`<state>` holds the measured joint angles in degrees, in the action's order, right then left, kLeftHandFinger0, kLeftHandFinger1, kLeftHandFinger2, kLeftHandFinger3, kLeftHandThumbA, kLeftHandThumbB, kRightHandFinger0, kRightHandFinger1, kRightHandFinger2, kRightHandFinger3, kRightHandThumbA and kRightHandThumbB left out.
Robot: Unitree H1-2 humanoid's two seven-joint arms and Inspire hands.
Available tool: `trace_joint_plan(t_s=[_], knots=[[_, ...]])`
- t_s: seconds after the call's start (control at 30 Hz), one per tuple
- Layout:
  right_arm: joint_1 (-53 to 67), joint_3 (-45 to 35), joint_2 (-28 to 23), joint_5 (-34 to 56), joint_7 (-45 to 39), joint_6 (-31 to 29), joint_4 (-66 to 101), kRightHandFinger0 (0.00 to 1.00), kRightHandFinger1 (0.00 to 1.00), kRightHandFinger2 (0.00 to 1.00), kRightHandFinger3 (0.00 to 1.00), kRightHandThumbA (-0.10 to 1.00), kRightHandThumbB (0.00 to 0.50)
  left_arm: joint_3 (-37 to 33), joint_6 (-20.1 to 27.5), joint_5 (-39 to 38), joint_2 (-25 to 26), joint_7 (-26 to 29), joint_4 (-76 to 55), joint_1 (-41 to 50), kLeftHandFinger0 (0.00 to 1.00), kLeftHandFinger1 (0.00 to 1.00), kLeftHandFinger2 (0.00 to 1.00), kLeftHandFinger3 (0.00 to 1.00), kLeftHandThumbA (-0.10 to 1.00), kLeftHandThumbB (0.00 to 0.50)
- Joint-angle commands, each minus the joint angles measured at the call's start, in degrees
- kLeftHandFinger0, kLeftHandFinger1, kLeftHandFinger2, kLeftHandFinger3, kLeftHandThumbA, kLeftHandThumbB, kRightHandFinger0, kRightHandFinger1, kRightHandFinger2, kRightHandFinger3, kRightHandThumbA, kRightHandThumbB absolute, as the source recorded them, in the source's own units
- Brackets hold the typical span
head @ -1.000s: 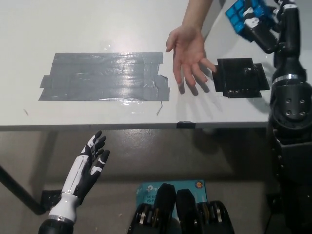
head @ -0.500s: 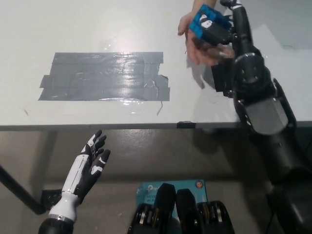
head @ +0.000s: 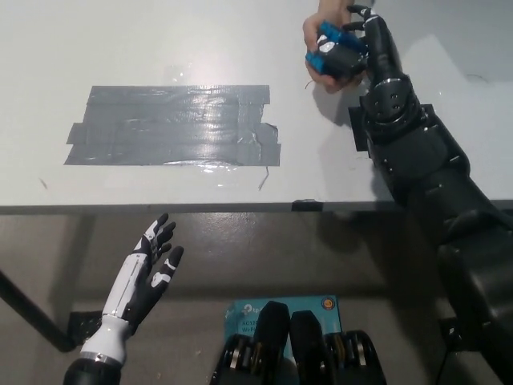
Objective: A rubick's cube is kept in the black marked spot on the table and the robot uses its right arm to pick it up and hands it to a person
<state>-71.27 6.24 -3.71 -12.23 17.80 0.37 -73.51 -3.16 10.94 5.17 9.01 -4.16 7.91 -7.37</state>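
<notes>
Little that can be read is on show: at the bottom centre of the frame, a teal box is seen on the floor with pale lettering, too small and partly hidden to be made out. No other writing is found.

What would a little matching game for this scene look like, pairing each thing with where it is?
Things:
1. cube
2. grey tape patch
3. white left robot hand
4. person's hand

Places:
A. below the table edge, fingers spread, holding nothing
B. flat on the table, left of the middle
C. in the black right robot hand, over the far table
D. at the top edge, right against the cube

Pairs: 1-C, 2-B, 3-A, 4-D
</notes>
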Motion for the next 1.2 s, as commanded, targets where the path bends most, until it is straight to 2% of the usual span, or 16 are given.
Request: trace_joint_plan(t_s=[0.0,0.03,0.07,0.13,0.2,0.37,0.57,0.6,0.63,0.7,0.73,0.77,0.87,0.97,1.07,1.17], knots=[[-2.98,3.11,-1.09,-1.78,-6.27,-1.83,-1.82,0.96,1.00,1.00,1.00,0.51,0.434,-0.05,0.16,0.36,0.61,-0.53,-2.06,-1.43,1.00,1.00,1.00,1.00,0.80,0.221],[-2.99,3.25,-1.12,-1.69,-6.44,-1.82,-1.89,0.96,1.00,1.00,1.00,0.51,0.434,-0.04,0.14,0.34,0.59,-0.54,-2.07,-1.43,1.00,1.00,1.00,1.00,0.80,0.221],[-2.80,3.12,-1.17,-1.10,-6.80,-2.03,-1.89,1.00,1.00,1.00,1.00,0.53,0.475,-0.03,0.14,0.30,0.56,-0.56,-2.14,-1.39,1.00,1.00,1.00,1.00,0.80,0.221],[-2.36,2.68,-1.26,-0.22,-7.70,-2.13,-1.86,1.00,1.00,1.00,1.00,0.59,0.497,-0.03,0.24,0.32,0.56,-0.56,-2.04,-1.41,1.00,1.00,1.00,1.00,0.80,0.225],[-2.07,3.36,-1.60,-0.80,-8.81,-1.66,-1.48,1.00,1.00,1.00,1.00,0.71,0.500,-0.05,0.43,0.24,0.62,-0.65,-1.82,-1.48,1.00,1.00,1.00,1.00,0.79,0.231],[-1.06,4.03,-2.54,-1.52,-8.63,-2.75,3.11,1.00,1.00,1.00,1.00,0.79,0.500,-0.10,0.43,0.64,0.75,-0.55,-1.84,-1.51,1.00,1.00,1.00,1.00,0.77,0.222],[7.48,3.52,-6.97,-2.95,-10.64,2.67,31.67,1.00,1.00,1.00,1.00,0.85,0.500,-0.22,-0.36,0.53,0.85,-0.89,-1.84,-2.11,1.00,1.00,1.00,1.00,0.76,0.226],[8.96,3.46,-7.64,-3.33,-11.19,4.01,36.37,1.00,1.00,1.00,1.00,0.99,0.500,-0.25,-0.50,0.50,0.87,-0.96,-1.92,-2.11,1.00,1.00,1.00,1.00,0.77,0.223],[10.22,3.30,-8.20,-3.45,-11.87,5.45,40.53,1.00,1.00,1.00,1.00,0.92,0.469,-0.26,-0.57,0.43,0.87,-1.02,-1.96,-2.10,1.00,1.00,1.00,1.00,0.77,0.223],[14.04,2.53,-9.51,-3.35,-13.77,9.82,52.70,1.00,1.00,1.00,1.00,0.84,0.455,-0.24,-0.68,0.27,0.95,-1.15,-2.00,-2.05,1.00,1.00,1.00,1.00,0.77,0.224],[15.86,2.01,-10.00,-3.14,-14.58,11.88,58.38,1.00,1.00,1.00,1.00,0.84,0.454,-0.24,-0.66,0.23,0.95,-1.17,-1.99,-2.04,1.00,1.00,1.00,1.00,0.77,0.224],[18.19,1.52,-10.67,-3.24,-15.41,13.82,65.37,1.00,1.00,1.00,1.00,0.83,0.422,-0.27,-0.51,0.34,0.96,-1.13,-1.84,-2.09,1.00,1.00,1.00,1.00,0.76,0.219],[23.57,0.59,-11.90,-3.64,-16.88,16.54,78.87,1.00,1.00,1.00,1.00,0.84,0.424,-0.25,-0.13,0.29,0.90,-1.05,-1.41,-2.23,1.00,1.00,1.00,1.00,0.76,0.223],[29.82,-0.54,-11.77,-3.42,-16.96,16.83,90.05,1.00,1.00,1.00,1.00,0.83,0.428,-0.14,-0.61,0.15,1.10,-1.21,-1.82,-2.54,1.00,1.00,1.00,1.00,0.77,0.218],[34.98,-1.12,-11.29,-3.72,-16.60,16.40,96.89,1.00,1.00,1.00,1.00,0.84,0.407,-0.13,-0.84,0.03,1.24,-1.41,-1.68,-2.91,1.00,1.00,1.00,1.00,0.77,0.217],[42.06,-1.75,-9.87,-2.73,-15.12,13.07,101.81,1.00,1.00,1.00,1.00,0.83,0.385,-0.26,-0.49,0.42,1.25,-1.27,-1.10,-3.37,1.00,1.00,1.00,1.00,0.76,0.214]])
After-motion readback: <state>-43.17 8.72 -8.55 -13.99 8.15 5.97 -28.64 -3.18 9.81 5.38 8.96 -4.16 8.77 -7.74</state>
